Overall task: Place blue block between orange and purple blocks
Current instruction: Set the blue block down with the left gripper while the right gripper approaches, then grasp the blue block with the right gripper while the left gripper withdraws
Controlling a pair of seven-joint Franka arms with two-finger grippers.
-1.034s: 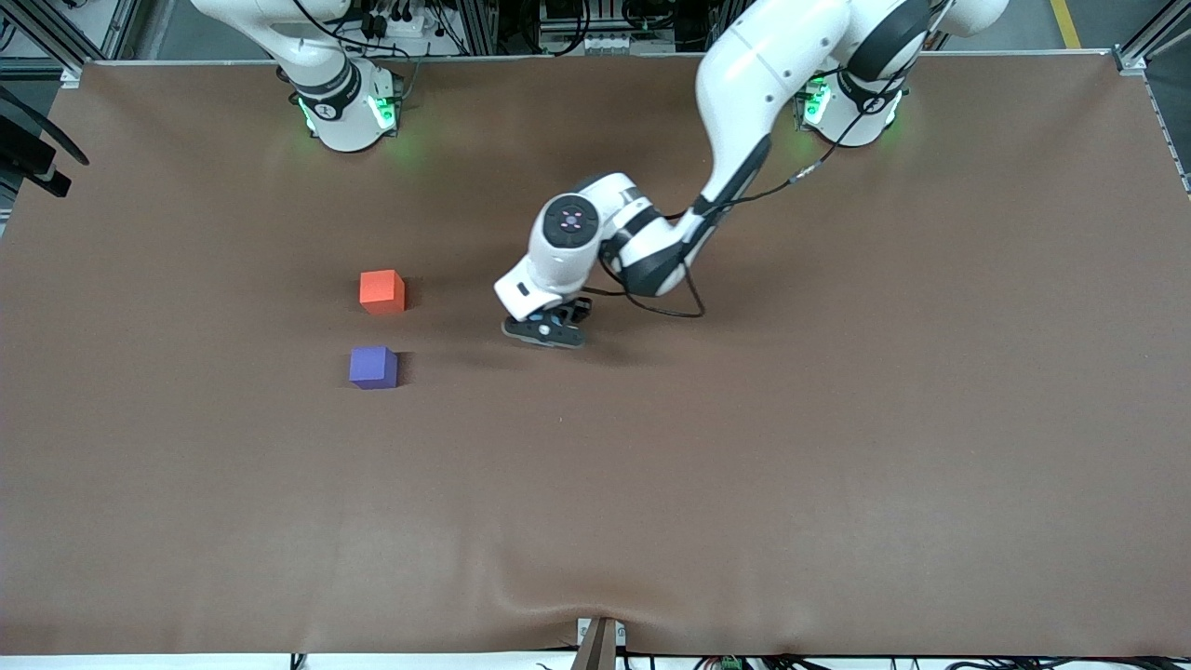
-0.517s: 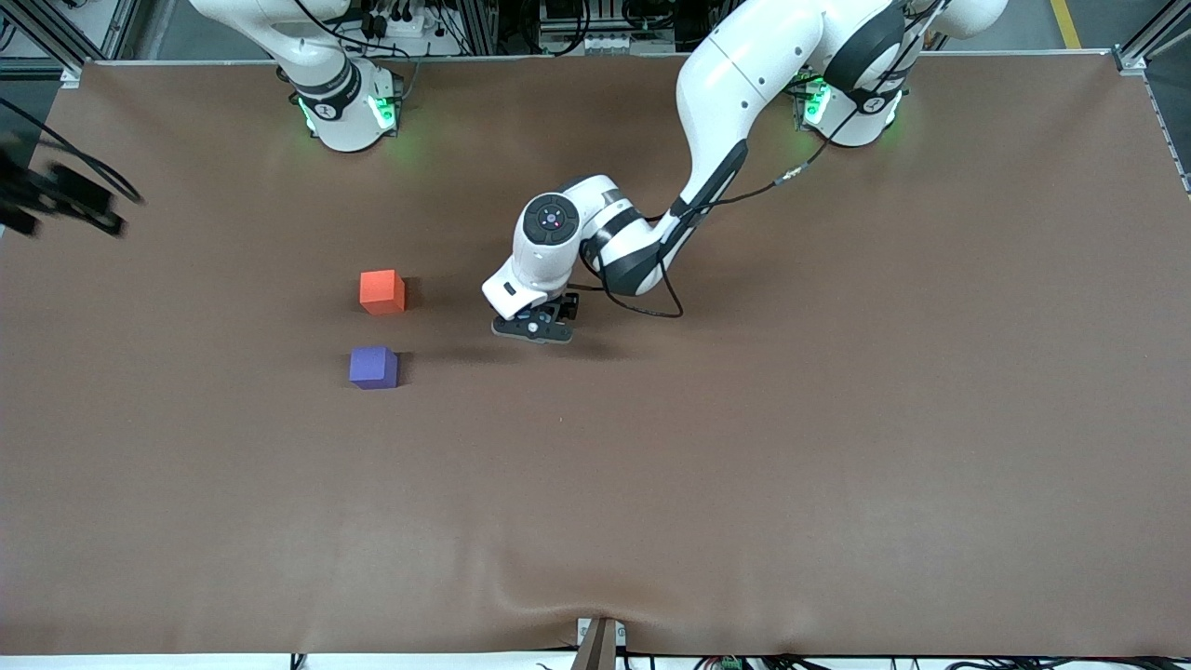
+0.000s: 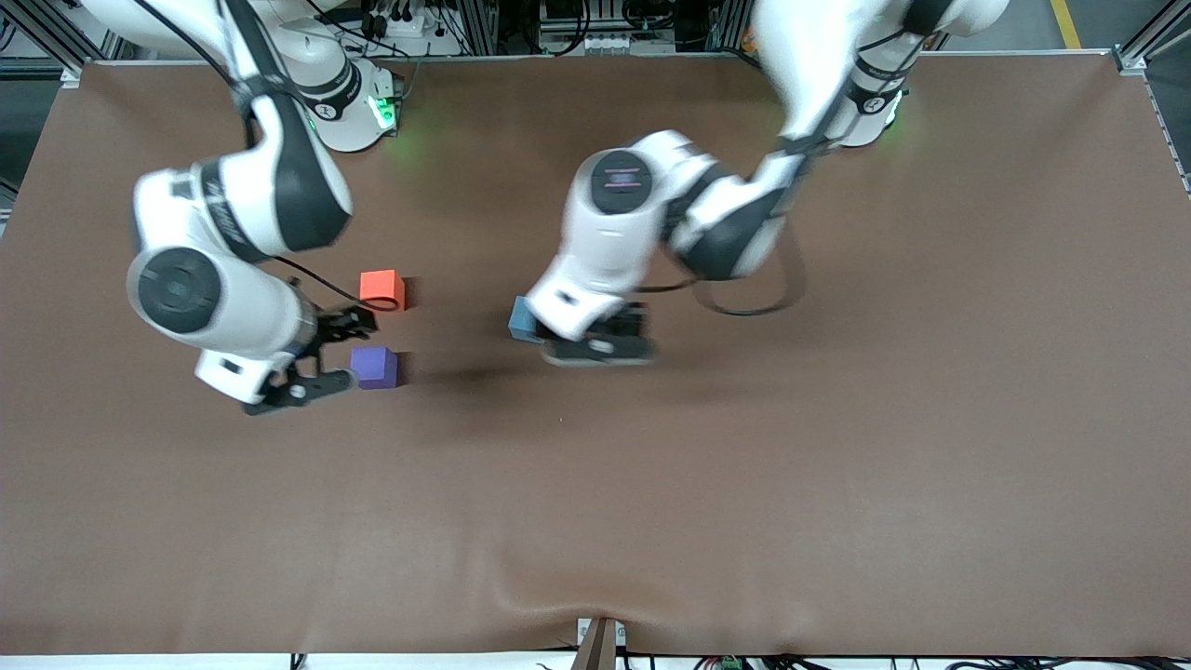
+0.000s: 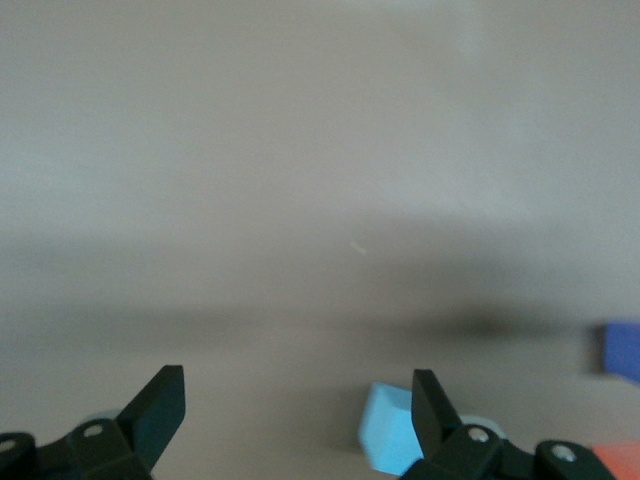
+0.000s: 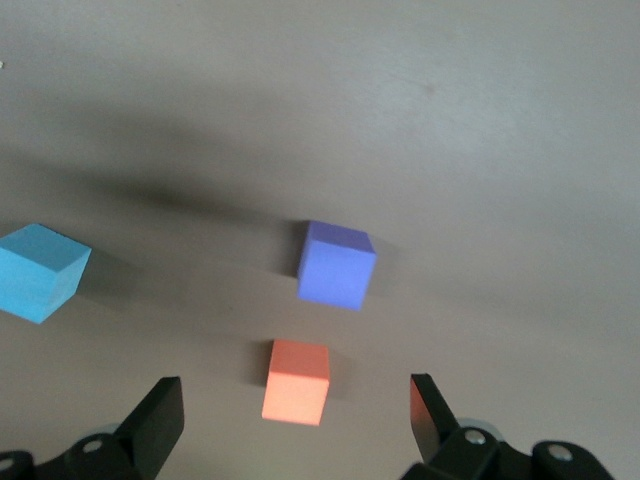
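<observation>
Both tools spread: left tool [image 3: 595,337] beside blue block [image 3: 523,319], right tool [image 3: 321,358] beside purple block [image 3: 375,367].

brown cloth-covered table [image 3: 837,465], wrinkled at the edge nearest the front camera; aluminium frame rails [image 3: 595,58] and cable clutter along the robot-base edge; grey floor with yellow line [image 3: 1065,23] at one corner

I log the blue block [image 3: 522,319], sky-blue cube, on bench mid-table. Orange block [image 3: 381,290] and purple block [image 3: 375,367], both flat, near each other, purple nearer camera.
</observation>
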